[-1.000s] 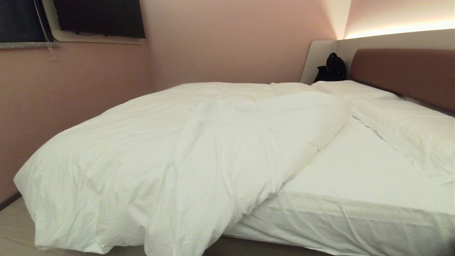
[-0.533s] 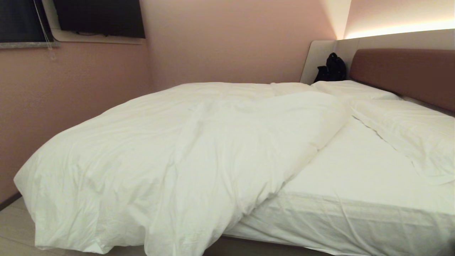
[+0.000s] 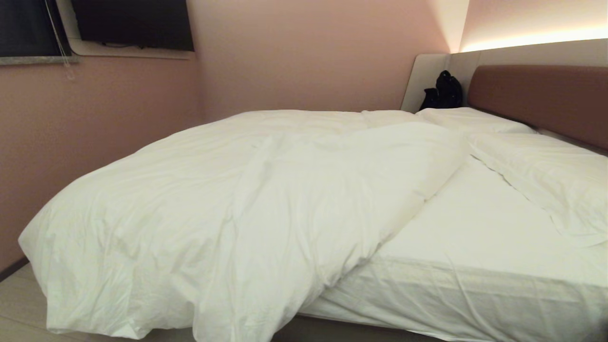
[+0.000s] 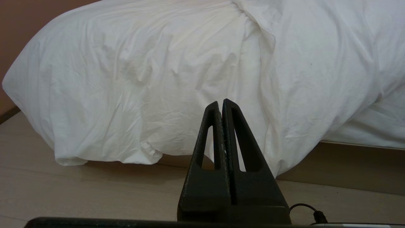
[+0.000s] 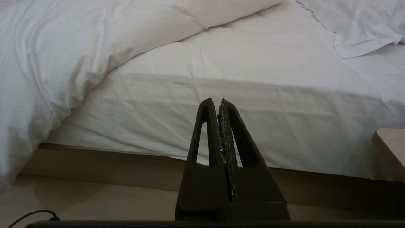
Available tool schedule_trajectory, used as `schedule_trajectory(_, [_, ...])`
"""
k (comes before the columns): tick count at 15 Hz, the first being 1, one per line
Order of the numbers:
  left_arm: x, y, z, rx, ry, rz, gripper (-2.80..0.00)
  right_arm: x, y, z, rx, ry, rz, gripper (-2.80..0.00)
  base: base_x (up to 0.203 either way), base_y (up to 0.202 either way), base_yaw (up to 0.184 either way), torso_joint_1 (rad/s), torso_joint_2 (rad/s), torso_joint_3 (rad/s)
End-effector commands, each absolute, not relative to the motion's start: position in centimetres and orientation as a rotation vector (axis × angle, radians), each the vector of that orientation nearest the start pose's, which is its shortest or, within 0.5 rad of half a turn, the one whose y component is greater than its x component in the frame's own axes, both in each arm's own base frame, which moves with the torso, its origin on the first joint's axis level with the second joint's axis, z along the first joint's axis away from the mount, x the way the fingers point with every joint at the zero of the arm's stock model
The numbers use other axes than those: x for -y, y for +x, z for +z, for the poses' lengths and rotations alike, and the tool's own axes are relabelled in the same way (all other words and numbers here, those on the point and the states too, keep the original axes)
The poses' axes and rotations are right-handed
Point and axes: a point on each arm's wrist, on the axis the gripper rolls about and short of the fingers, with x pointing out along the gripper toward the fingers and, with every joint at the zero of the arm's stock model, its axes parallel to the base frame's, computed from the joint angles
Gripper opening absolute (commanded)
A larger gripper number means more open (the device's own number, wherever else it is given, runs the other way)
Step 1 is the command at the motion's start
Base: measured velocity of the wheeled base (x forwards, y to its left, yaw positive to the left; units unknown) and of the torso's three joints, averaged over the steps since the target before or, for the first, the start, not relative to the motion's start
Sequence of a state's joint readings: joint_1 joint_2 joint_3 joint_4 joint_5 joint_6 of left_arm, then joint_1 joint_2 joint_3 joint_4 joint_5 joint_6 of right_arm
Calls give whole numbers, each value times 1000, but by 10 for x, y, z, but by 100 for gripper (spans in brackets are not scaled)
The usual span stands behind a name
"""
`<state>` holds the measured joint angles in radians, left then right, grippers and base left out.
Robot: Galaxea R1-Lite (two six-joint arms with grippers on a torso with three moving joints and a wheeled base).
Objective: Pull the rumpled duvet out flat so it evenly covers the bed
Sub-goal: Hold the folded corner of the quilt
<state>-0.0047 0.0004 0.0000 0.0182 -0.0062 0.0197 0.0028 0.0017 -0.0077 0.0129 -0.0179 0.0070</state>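
Note:
The puffy white duvet lies bunched over the left part of the bed, its near edge spilling over the side toward the floor. The sheeted mattress on the right lies bare. Neither arm shows in the head view. In the left wrist view my left gripper is shut and empty, held low above the floor, short of the hanging duvet. My right gripper is also shut and empty, facing the bare mattress side, with the duvet off to one side.
Two white pillows lie by the brown headboard. A black bag sits at the far corner. Pink walls close the far and left sides. A light wooden corner juts in near the right gripper. Wooden floor runs along the bed.

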Motion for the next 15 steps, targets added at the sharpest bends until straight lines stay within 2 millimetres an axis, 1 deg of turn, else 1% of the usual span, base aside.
schedule_trajectory(1, [0,-23,74,-18,20,-11,-280,0,-24,76,-12,2,-12,-280,0,0,0,0,0,0])
schedule_trajectory(6, [0,-23,74,-18,20,-11,-280,0,-27,80,-57,-18,-12,-280,0,0,0,0,0,0])
schedule_trajectory(7, [0,-23,74,-18,20,-11,-280,0,-30,91,-38,-14,-5,-280,0,0,0,0,0,0])
schedule_trajectory(9, [0,-23,74,-18,20,-11,-280,-1,-41,134,35,13,42,-280,0,0,0,0,0,0])
schedule_trajectory(10, [0,-23,74,-18,20,-11,-280,-1,-38,150,15,33,70,-280,0,0,0,0,0,0])
schedule_trajectory(11, [0,-23,74,-18,20,-11,-280,-2,-32,163,-19,54,99,-280,0,0,0,0,0,0])
schedule_trajectory(14, [0,-23,74,-18,20,-11,-280,-5,-2,202,-110,111,215,-280,0,0,0,0,0,0])
schedule_trajectory(15, [0,-23,74,-18,20,-11,-280,-6,16,212,-156,129,245,-280,0,0,0,0,0,0])
